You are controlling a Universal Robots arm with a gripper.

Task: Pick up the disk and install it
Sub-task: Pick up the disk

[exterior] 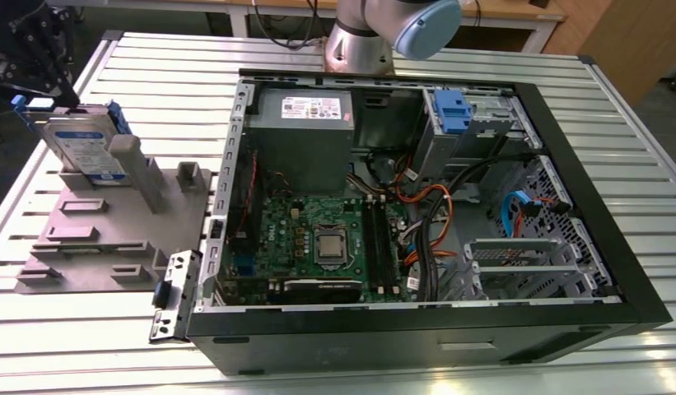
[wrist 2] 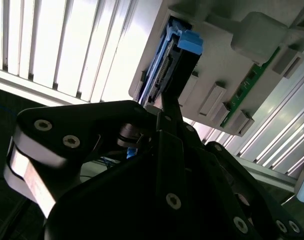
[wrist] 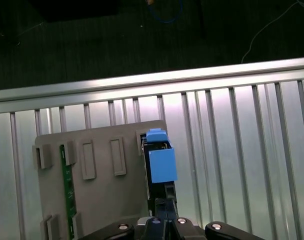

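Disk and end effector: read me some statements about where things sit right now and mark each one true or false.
1. The disk stands on edge on the grey fixture plate. True.
2. The disk is seated in a bay inside the computer case. False: it is outside the case, on the plate.
3. The case lies open with its motherboard showing. True.
4. The end effector hangs over the motherboard. False: it is right by the disk, over the plate.
5. The plate lies on the exterior view's right of the case. False: it lies on the exterior view's left.
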